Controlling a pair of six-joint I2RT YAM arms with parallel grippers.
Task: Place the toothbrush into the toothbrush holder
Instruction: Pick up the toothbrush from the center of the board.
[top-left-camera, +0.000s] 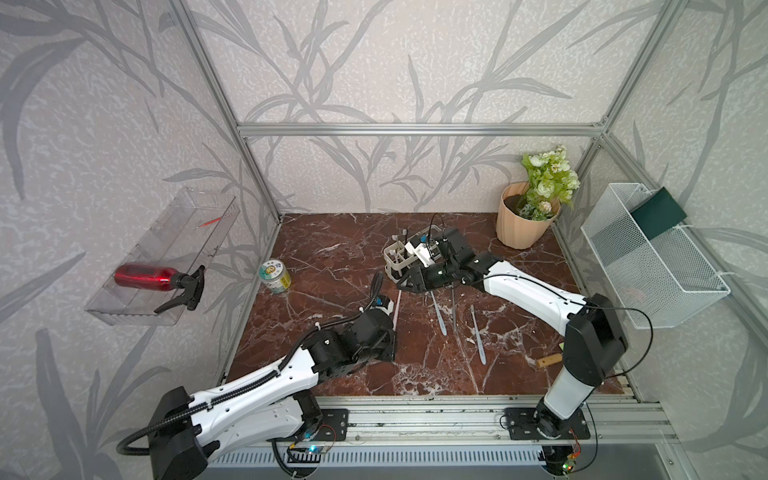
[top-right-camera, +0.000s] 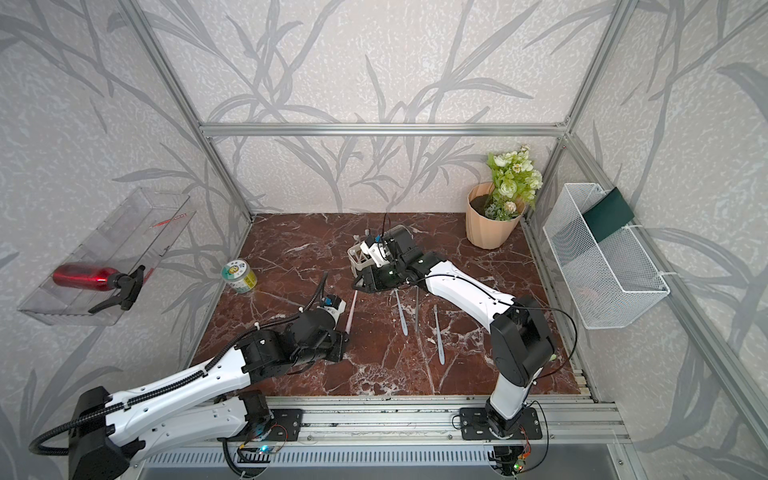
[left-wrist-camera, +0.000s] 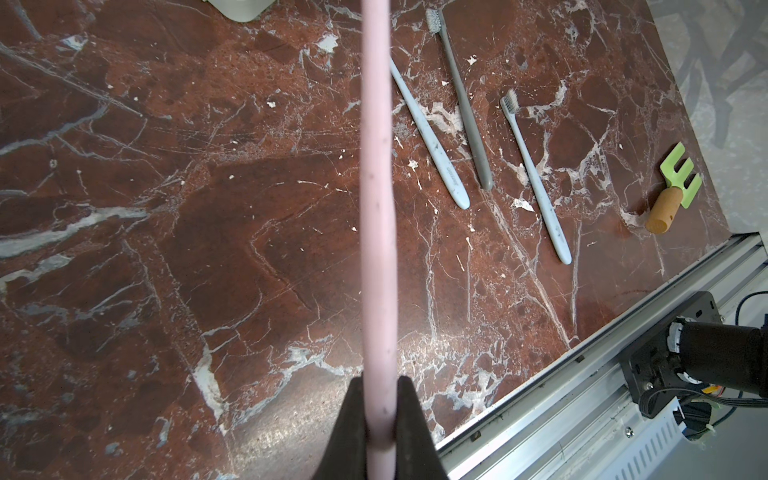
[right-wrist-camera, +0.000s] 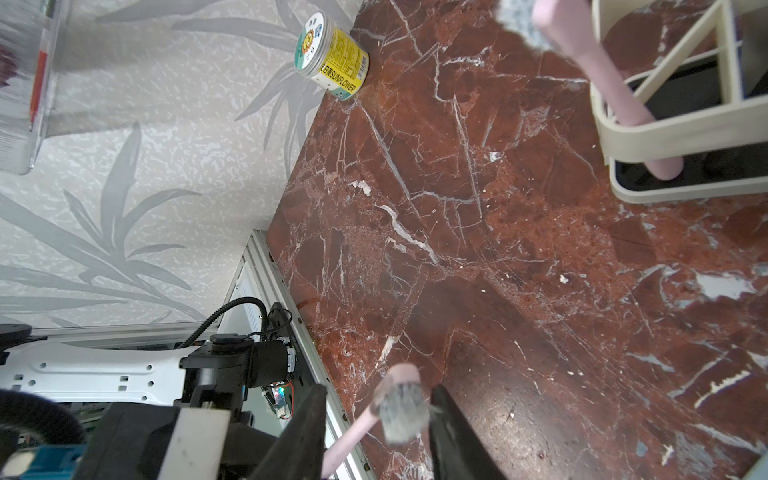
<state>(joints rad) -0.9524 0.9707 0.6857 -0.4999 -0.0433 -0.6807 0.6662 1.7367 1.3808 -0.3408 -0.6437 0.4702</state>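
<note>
Pink plastic toothbrush (top-left-camera: 397, 309) is clamped near its handle end in the left end effector (left-wrist-camera: 380, 384), whose black fingers (left-wrist-camera: 353, 415) press on both sides of the handle. It is held over the red-brown marble bench (top-left-camera: 324, 257), with its bristle end pointing toward the white-framed rectangular toothbrush holder (top-left-camera: 392, 255) and stopping short of it. The right end effector (right-wrist-camera: 378, 392) straddles that bristle head with its jaws apart, and a gap shows on one side, so the head is not gripped. In the right wrist view a second pink toothbrush (right-wrist-camera: 602, 83) leans inside the holder, its lower end on the base tray. A pale blue-grey toothbrush (left-wrist-camera: 428, 133), a dark grey toothbrush (left-wrist-camera: 463, 108) and another pale blue-grey toothbrush (left-wrist-camera: 536, 178) lie side by side on the bench. A round yellow-labelled jar (right-wrist-camera: 332, 58) sits at the bench's left edge by the wall.
</note>
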